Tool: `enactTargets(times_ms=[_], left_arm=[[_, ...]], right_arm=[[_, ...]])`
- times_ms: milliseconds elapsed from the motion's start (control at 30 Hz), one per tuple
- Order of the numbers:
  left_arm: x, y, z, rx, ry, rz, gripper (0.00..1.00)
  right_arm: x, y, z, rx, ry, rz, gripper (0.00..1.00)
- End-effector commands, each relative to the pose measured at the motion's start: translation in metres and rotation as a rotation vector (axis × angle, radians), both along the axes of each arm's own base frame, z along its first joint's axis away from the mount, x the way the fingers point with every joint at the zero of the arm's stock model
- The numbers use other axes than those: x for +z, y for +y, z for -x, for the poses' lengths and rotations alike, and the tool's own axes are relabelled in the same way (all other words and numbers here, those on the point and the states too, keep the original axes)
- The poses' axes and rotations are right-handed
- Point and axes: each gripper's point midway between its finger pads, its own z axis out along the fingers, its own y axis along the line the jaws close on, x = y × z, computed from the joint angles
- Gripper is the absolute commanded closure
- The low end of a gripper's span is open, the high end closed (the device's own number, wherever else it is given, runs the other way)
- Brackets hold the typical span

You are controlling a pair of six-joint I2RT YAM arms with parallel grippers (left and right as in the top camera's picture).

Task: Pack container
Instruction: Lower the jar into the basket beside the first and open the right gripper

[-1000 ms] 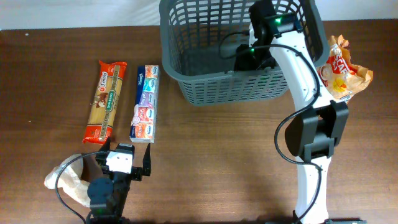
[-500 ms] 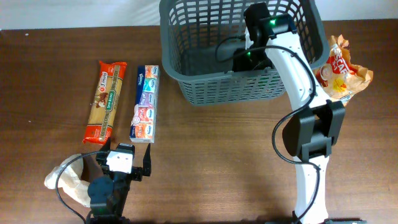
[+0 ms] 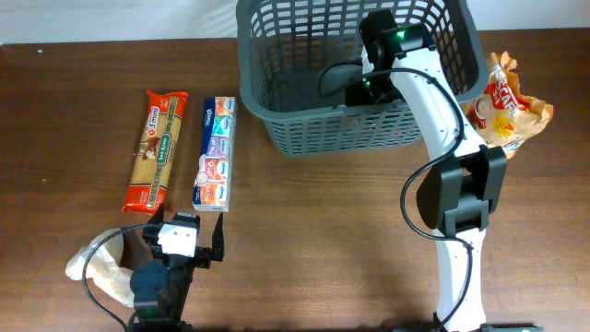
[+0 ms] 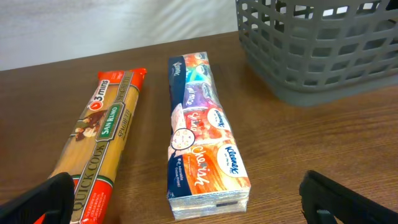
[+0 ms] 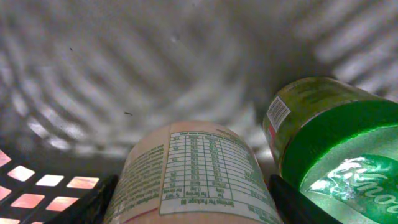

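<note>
The container (image 3: pixel 323 134), a big grey basket, sits top centre-right on the table (image 3: pixel 323 240). The R arm (image 3: pixel 442 111) reaches over its near rim, w/ the right gripper (image 3: pixel 359 88) down inside, low over the base.

Outside the basket, the pasta pack (image 3: pixel 157 150) and tissue pack (image 3: pixel 215 153) lie side by side, just left of it. The snack bag (image 3: pixel 507 101) is just beside its R wall. A crumpled pale bag (image 3: pixel 97 267) lies by the left gripper (image 3: pixel 184 242), whose fingers are spread wide w/ nothing between them.

In the R wrist view, the fingers (image 5: pixel 93 205) clamp a pale tub (image 5: pixel 193 180) w/ a nutrition label, 1 finger each side. A green-capped jar (image 5: pixel 329 143) is just beside it; can't tell if they touch.

Step, by my read: setting the tub down. That makes 2 items in or nearly in, w/ 4 outside.

Next move: lower until the tub rests on the base w/o nudging the jar, open the fingers, then lift straight up clear of the rim.
</note>
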Motion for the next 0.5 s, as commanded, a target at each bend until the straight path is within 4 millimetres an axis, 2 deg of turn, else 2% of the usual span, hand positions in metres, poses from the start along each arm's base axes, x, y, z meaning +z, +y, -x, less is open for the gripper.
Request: enactTargets(times_ms=[0, 133, 467], left_arm=[[-0.0050, 0.0020, 0.0003, 0.009, 0.012, -0.003, 0.01], [-0.0050, 0.0020, 0.0003, 0.008, 0.012, -0.003, 0.01], [-0.0050, 0.0020, 0.0003, 0.009, 0.012, -0.003, 0.01]], right_arm=[[-0.0032, 0.0038, 0.0022, 0.021, 0.010, -0.005, 0.57], [-0.0032, 0.0038, 0.0022, 0.021, 0.010, -0.005, 0.55], [-0.0032, 0.0037, 0.0025, 0.021, 0.012, -0.005, 0.44]])
